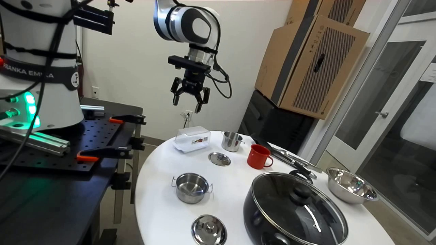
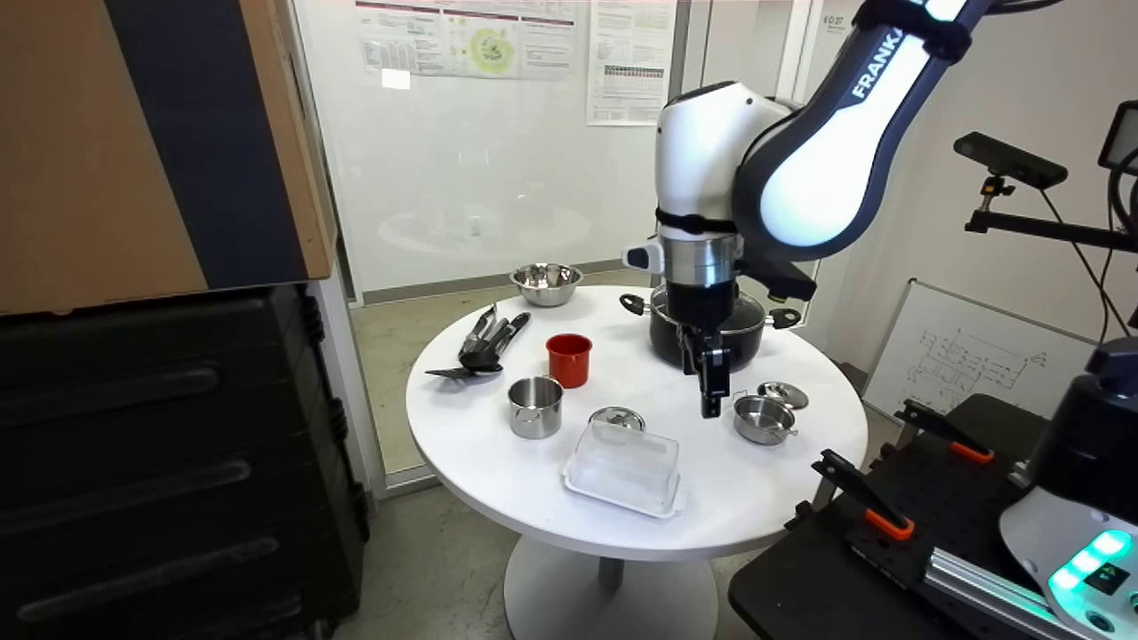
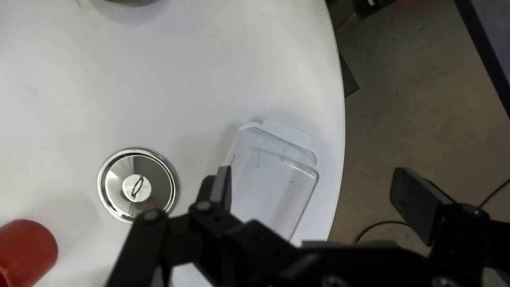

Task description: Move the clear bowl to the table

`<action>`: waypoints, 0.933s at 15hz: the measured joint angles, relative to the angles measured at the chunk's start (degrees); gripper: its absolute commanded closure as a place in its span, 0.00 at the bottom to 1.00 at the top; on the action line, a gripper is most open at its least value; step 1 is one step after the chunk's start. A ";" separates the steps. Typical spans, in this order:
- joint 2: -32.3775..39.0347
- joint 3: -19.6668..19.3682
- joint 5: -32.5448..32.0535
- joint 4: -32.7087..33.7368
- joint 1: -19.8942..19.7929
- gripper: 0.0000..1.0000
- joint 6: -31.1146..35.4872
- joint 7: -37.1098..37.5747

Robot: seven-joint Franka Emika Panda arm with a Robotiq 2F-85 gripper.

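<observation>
Two black fingers [image 1: 198, 108] on my gripper [image 1: 187, 104] are wide apart, up in the air well above the round white table [image 1: 156, 190]. In the wrist view, I see one finger in front of a see-through box [image 3: 275, 187], and one in front of the floor [image 3: 398, 119] past the table's edge. I cannot tell for sure where the clear bowl is. The box sits on a flat whitish tray [image 3: 289, 133], close to that edge. Near it I see a shiny steel cup [image 1: 231, 142], and a round steel lid [image 1: 219, 159] that lies flat. A red mug [image 1: 257, 156] stands just beside the cup, farther in from the edge. Over toward the edge by the black bench [image 1: 51, 200], I see a small steel pot [image 1: 189, 198], standing upright, and one more steel lid [image 1: 209, 230] near it. A big black pot [image 1: 253, 217] has a glass lid [image 1: 282, 190] on top. In both exterior views, a wide steel bowl [image 2: 546, 292] rests by the edge across the table from the box. Black and silver cooking tools [image 2: 484, 353] lie along the edge, between that bowl and the steel cup.
</observation>
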 measured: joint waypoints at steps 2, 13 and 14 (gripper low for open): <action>3.84 0.26 -4.86 2.53 0.81 0.00 0.74 6.16; 11.55 -0.61 -7.49 8.98 1.34 0.00 0.73 12.82; 11.77 -0.63 -7.27 9.01 1.17 0.00 0.78 12.82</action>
